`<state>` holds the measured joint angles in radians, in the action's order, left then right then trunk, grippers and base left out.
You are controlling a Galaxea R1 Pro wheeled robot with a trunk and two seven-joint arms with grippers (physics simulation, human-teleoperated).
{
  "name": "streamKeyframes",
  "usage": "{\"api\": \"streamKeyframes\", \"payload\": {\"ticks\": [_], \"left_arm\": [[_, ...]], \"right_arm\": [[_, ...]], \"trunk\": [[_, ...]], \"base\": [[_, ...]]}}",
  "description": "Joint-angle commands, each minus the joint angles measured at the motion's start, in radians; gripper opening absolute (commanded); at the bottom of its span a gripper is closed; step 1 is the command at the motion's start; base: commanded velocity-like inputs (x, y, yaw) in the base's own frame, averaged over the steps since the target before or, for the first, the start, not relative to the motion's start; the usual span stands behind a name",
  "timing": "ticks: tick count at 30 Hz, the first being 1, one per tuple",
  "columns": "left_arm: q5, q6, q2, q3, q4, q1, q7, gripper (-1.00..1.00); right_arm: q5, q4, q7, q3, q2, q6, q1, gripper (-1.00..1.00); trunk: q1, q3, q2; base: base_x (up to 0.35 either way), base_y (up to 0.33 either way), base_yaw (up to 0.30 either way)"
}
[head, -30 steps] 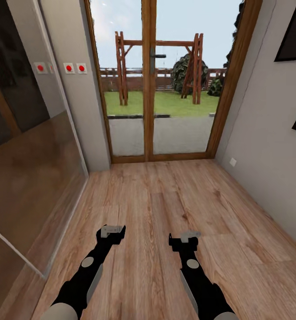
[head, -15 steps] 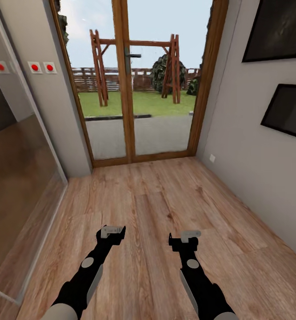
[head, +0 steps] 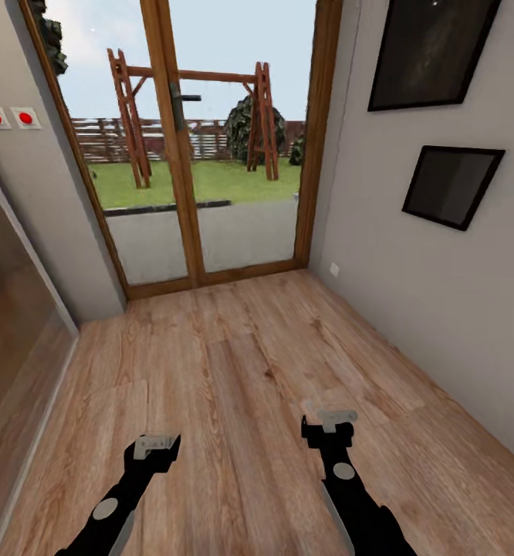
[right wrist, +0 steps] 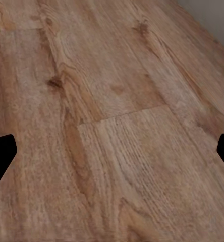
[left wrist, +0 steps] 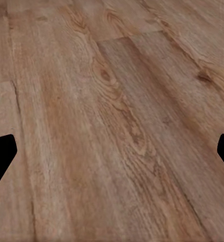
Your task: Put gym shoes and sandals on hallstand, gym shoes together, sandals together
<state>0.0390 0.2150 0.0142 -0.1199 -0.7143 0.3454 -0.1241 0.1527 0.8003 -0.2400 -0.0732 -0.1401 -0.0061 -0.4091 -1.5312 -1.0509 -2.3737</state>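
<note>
While your robot faced the glass door (head: 203, 147) at twelve o'clock, both arms hung low over the corridor floor (head: 241, 371), which ran from the door to the bottom edge of the head view. Your left claw (head: 155, 446) sat at seven o'clock and your right claw (head: 328, 423) at five o'clock, well apart, neither touching the planks. In each wrist view the dark fingertips (left wrist: 2, 156) (right wrist: 2, 156) stood at opposite edges with bare wood grain between them, so both claws were released and carried nothing. Two dark picture frames (head: 434, 50) (head: 451, 185) hung on the grey wall at two o'clock. Two red buttons (head: 10, 117) were set in the wall at ten o'clock. A wooden swing frame (head: 195, 116) stood on the lawn beyond the door.
</note>
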Motion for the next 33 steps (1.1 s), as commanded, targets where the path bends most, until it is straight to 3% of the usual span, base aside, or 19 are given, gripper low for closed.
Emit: {"api": "streamKeyframes", "payload": {"ticks": [1, 3, 7, 15, 18, 19, 26, 33], "left_arm": [[-0.005, 0.02, 0.005, -0.01, 0.0, -0.019, -0.008, 1.0], [-0.016, 0.052, 0.01, -0.014, 0.0, -0.05, -0.009, 1.0], [-0.026, 0.099, 0.015, -0.016, 0.005, -0.113, -0.01, 1.0], [-0.028, 0.11, 0.015, -0.016, 0.066, -0.146, -0.014, 1.0], [-0.028, 0.111, 0.015, -0.016, 0.077, -0.151, -0.013, 1.0], [-0.025, 0.112, 0.015, -0.017, 0.083, -0.162, -0.013, 1.0], [-0.02, 0.114, 0.015, -0.017, 0.082, -0.201, -0.013, 1.0], [-0.024, 0.126, 0.012, -0.016, 0.084, -0.211, -0.011, 1.0]], "right_arm": [[0.006, -0.002, -0.006, -0.002, 0.012, -0.014, 0.014, 1.0], [0.005, -0.004, -0.007, -0.001, 0.024, -0.045, 0.04, 1.0], [0.005, -0.032, -0.006, 0.0, 0.036, -0.204, 0.131, 1.0], [0.007, -0.102, -0.007, 0.001, 0.068, -0.324, 0.188, 1.0], [0.006, -0.131, -0.007, 0.001, 0.095, -0.357, 0.198, 1.0], [0.004, -0.183, -0.007, 0.001, 0.128, -0.395, 0.204, 1.0], [0.001, -0.288, -0.008, 0.001, 0.14, -0.458, 0.206, 1.0], [0.001, -0.319, -0.008, 0.002, 0.141, -0.483, 0.207, 1.0]], "trunk": [[0.0, 0.0, 0.0], [0.0, 0.001, 0.0], [0.0, 0.003, 0.0], [0.0, 0.006, 0.0], [0.0, 0.008, 0.0], [0.0, 0.008, 0.0], [0.0, 0.011, 0.0], [0.0, 0.013, 0.0]], "base": [[0.0, 0.0, -0.286], [0.0, 0.0, -0.286], [0.0, 0.0, -0.288], [0.0, 0.0, -0.29], [0.0, 0.0, -0.29], [0.0, 0.0, -0.29], [0.001, 0.0, -0.29], [0.133, 0.115, -0.29]]}}
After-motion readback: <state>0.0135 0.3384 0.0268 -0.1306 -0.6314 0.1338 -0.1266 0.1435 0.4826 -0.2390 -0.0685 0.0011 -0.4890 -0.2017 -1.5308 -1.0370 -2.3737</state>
